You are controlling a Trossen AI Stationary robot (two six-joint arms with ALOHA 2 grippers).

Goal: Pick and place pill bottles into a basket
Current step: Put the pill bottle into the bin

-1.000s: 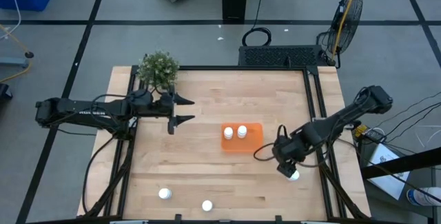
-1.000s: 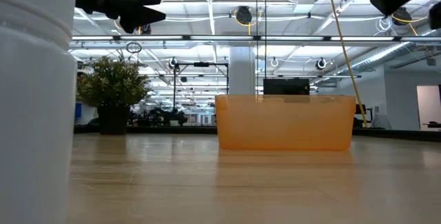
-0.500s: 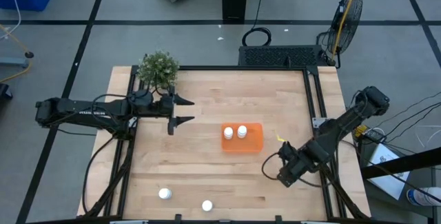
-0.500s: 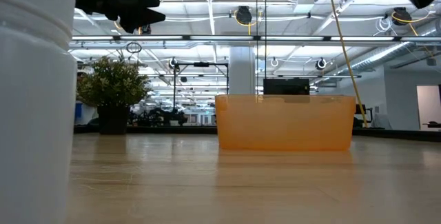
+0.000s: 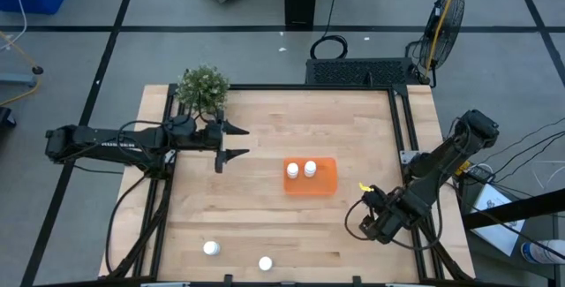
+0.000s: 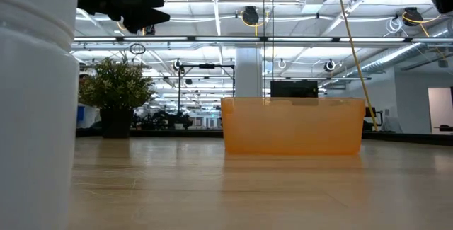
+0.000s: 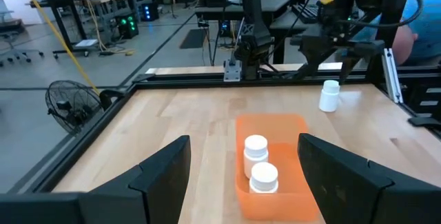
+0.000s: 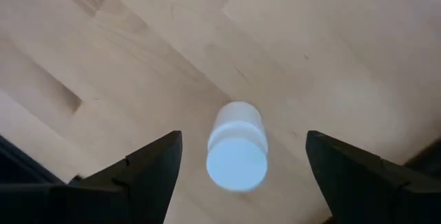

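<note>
The orange basket (image 5: 323, 179) sits mid-table and holds two upright white pill bottles (image 5: 301, 169). It also shows in the left wrist view (image 7: 275, 169). Two more bottles (image 5: 211, 248) (image 5: 265, 263) stand near the table's near edge; one of them looms at the left of the low view (image 6: 35, 102). The fifth bottle (image 8: 236, 148) stands on the table to the basket's near right. My right gripper (image 5: 375, 225) hangs open above it, one finger on either side and apart from it. My left gripper (image 5: 237, 141) is open and empty, raised left of the basket.
A green potted plant (image 5: 203, 88) stands at the table's far left corner, just behind my left arm. A black frame rail (image 5: 406, 137) runs along the table's right edge close to my right arm. Bare wood lies between the basket and the two near bottles.
My right gripper has gone toward the table's near edge, ending over the fifth bottle, which showed beside it a second ago and is now hidden under it in the high view. The bottle has stayed in place.
</note>
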